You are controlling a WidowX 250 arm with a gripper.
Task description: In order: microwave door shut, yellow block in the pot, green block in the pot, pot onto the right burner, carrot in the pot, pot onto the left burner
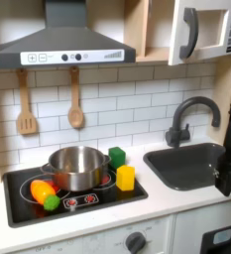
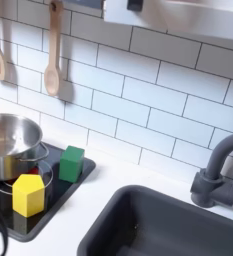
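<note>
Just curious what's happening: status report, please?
Gripper by sink, jaws unclear. Yellow block, green block beside pot, not in. Nothing blocking them.

A dark robot arm point(image 1: 229, 164) enters at the right edge of the first exterior view, seen only in part. Its black body hangs low, reaching downward, with the rest cut off by the frame. The tool point(image 1: 226, 182) at its lower end is a dark blur; whether its jaws stand apart or together cannot be told.
</note>
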